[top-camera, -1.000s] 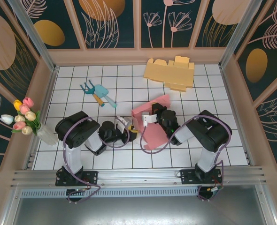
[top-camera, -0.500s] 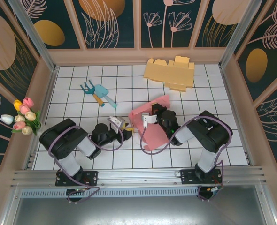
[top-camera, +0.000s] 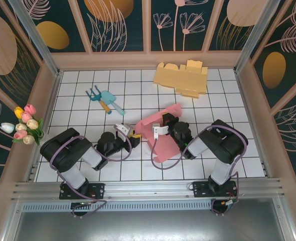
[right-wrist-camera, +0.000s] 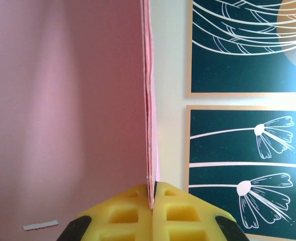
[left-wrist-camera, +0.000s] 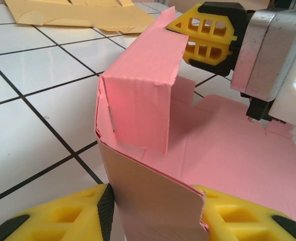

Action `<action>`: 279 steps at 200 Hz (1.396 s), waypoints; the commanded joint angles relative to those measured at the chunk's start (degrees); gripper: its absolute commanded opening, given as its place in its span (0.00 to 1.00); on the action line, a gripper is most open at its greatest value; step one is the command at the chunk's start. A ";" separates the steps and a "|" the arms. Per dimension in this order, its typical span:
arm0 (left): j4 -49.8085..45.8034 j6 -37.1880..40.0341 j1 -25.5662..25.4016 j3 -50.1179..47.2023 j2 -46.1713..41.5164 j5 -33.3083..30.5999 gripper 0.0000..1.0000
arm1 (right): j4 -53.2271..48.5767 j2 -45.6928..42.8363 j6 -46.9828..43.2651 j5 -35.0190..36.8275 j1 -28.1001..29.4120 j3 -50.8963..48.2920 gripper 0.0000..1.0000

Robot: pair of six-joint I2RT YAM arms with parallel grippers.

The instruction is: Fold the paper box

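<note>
Right gripper [right-wrist-camera: 152, 193] jaws pinch the pink paper box [right-wrist-camera: 62, 100] by its edge; left gripper [left-wrist-camera: 155, 213] jaws straddle a flap, grip unclear.

You have a matt pink paper box [left-wrist-camera: 138, 100], creased card with raw edges. The table [left-wrist-camera: 32, 70] has glossy white tiles. The left gripper's fingers [left-wrist-camera: 52, 221] are matt yellow plastic, and the near rail [top-camera: 148, 189] is brushed metal.

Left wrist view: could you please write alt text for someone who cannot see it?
A half-folded pink paper box stands between the fingers of the left gripper, its top flap pinched by the right gripper, on a tiled table.
</note>
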 commanded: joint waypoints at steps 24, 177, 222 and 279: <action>0.60 0.72 -0.27 -4.18 -7.64 -0.13 0.49 | -1.44 2.79 0.09 -0.77 1.23 -1.43 0.00; 5.45 -7.12 -0.30 -4.40 -4.21 -1.86 0.49 | -3.44 2.14 0.66 -0.86 1.37 -1.63 0.00; 3.05 -6.38 -0.29 -3.01 -3.87 -2.88 0.49 | -3.81 2.70 0.57 -1.03 1.32 -1.25 0.00; 3.99 -7.36 -0.29 -1.05 -1.99 0.59 0.49 | -4.40 2.86 0.57 -0.92 1.39 -1.25 0.00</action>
